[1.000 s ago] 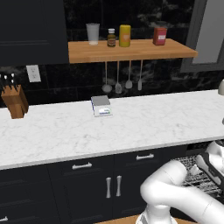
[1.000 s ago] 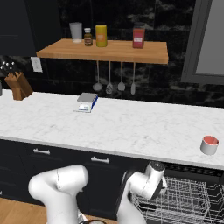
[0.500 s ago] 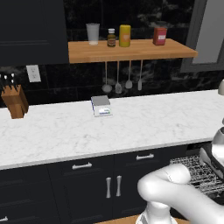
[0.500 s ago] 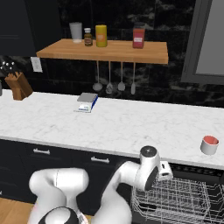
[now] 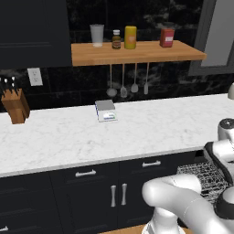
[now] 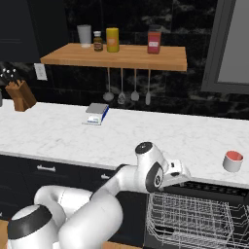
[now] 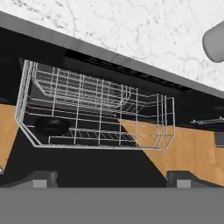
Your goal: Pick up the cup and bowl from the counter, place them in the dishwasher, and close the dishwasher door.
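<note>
One cup on the tabletop, dishwasher open beside my arm.

I see the cup [image 6: 234, 161], grey with a red top, standing on the white marble tabletop [image 6: 58, 136] near its front edge, above the open dishwasher [image 6: 194, 219]. From the hand camera the cup [image 7: 215, 41] sits at the upper right, and the wire rack [image 7: 96, 113] is pulled out below the tabletop edge with a dark round object [image 7: 51, 125] lying in it. My end effector [image 7: 109, 177] has its fingertips [image 7: 41, 177] spread well apart, holding nothing. A small scale [image 5: 106, 110] and a knife block [image 5: 15, 103] stand well apart from the cup.
</note>
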Available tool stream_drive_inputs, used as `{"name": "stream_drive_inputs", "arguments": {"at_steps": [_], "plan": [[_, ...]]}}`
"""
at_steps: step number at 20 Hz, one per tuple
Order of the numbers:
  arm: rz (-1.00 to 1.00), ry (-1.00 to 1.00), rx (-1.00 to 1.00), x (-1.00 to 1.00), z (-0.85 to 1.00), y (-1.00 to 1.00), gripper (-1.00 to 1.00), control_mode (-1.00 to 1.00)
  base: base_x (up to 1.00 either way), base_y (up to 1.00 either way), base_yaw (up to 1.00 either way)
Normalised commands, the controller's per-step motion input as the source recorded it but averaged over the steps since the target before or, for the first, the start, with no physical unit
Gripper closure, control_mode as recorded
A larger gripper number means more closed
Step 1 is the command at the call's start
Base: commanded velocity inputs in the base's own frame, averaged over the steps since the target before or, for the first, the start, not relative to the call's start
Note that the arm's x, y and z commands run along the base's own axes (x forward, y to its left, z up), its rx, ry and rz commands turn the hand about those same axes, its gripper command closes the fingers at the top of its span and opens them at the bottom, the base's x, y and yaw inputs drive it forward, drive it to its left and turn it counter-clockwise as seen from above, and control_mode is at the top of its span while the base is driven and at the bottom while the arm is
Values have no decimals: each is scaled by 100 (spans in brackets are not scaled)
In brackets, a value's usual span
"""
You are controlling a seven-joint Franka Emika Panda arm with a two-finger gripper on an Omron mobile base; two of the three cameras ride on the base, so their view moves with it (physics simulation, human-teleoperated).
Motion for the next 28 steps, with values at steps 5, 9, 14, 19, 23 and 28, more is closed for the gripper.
{"name": "stream_drive_inputs", "arguments": {"at_steps": [5,9,14,19,23,28], "plan": [[-4,-1,-11,4,100,-10,-100,-100,0,0,0],[3,-3,-9,18,100,-11,-100,-100,0,0,0],[14,-6,2,36,67,-61,-100,-100,0,0,0],[3,0,11,43,0,-35,-100,-100,0,0,0],[0,6,5,48,0,-27,-100,-100,0,0,0],[-7,9,0,52,-2,-38,-100,-100,0,0,0]]}}
